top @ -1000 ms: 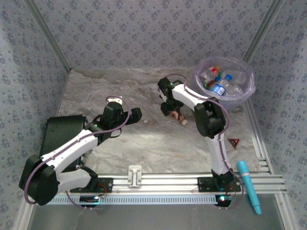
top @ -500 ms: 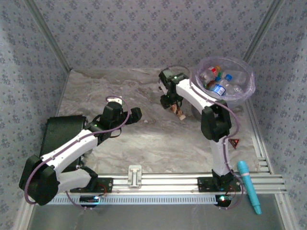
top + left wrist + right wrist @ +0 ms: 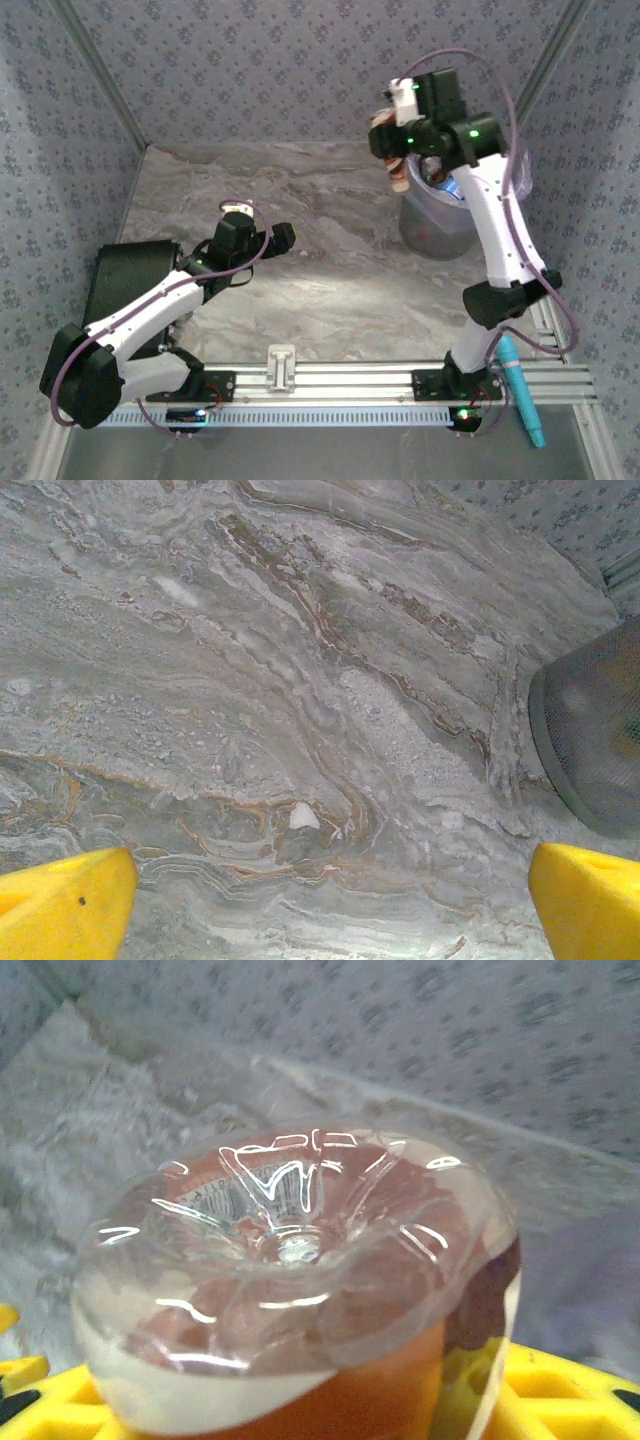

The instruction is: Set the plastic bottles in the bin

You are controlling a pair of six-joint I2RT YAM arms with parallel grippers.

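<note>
Right gripper point(image 3: 392, 150) pinches an orange-brown bottle point(image 3: 300, 1290) across its body. In the wrist view we look onto the clear base, with yellow fingers point(image 3: 560, 1390) on either side. Within the last second the arm has risen from low over mid-table and swung right, so the bottle now hangs cap-down at the left rim of the bin point(image 3: 435, 225). We cannot tell whether it is fully over the opening. We judge transport nearly complete: a short further reach, then release. Left gripper point(image 3: 320, 910) stays spread wide over bare table point(image 3: 300, 680), unchanged.
</note>
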